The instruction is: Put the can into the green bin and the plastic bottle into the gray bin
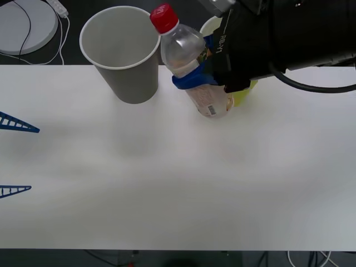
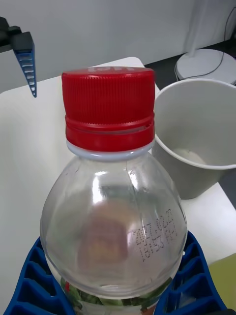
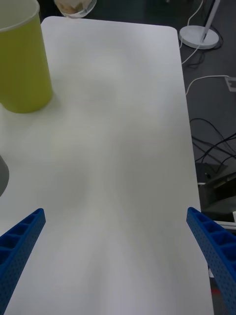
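Now the right gripper [image 1: 201, 78] holds the plastic bottle [image 1: 186, 55] clamped, lifted beside the gray bin [image 1: 119, 50]; next, carry it over that rim and release. The left gripper [image 3: 118, 241] waits wide open.

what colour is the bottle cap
Red, ribbed; the cap on the bottle shows best in the right wrist view.
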Controlling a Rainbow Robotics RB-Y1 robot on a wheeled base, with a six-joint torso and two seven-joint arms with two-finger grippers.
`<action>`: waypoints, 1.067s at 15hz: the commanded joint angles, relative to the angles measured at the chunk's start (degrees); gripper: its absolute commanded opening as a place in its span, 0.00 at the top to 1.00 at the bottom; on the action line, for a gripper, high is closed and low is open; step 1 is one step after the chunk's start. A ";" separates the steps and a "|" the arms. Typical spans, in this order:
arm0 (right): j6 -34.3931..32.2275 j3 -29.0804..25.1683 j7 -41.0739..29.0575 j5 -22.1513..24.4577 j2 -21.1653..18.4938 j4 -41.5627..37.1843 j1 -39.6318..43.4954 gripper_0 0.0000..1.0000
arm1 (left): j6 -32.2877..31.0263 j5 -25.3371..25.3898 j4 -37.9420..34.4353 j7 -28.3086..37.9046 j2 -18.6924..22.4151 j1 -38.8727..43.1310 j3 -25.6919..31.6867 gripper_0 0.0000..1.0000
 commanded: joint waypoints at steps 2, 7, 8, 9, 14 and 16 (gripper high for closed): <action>-0.31 3.62 0.00 3.18 3.85 5.78 -5.36 1.00 | 0.00 0.00 0.00 0.00 0.00 0.00 0.00 0.00; -4.52 3.88 0.00 6.26 9.65 14.31 -11.69 1.00 | 0.00 0.00 0.00 0.00 0.00 0.00 0.00 0.00; -4.52 3.97 0.00 7.05 10.62 15.71 -12.39 1.00 | 0.00 0.00 0.00 0.00 0.00 0.00 0.00 0.00; -4.52 4.58 0.00 8.01 11.49 17.56 -13.71 1.00 | 0.00 0.00 0.00 0.00 0.00 0.00 0.00 0.00; -4.52 7.04 0.00 10.56 15.54 27.84 -19.68 1.00 | 0.00 0.00 0.00 0.00 0.00 0.00 0.00 0.00; -4.52 7.75 0.00 11.18 16.77 31.62 -21.70 1.00 | 0.00 0.00 0.00 0.00 0.00 0.00 0.00 0.00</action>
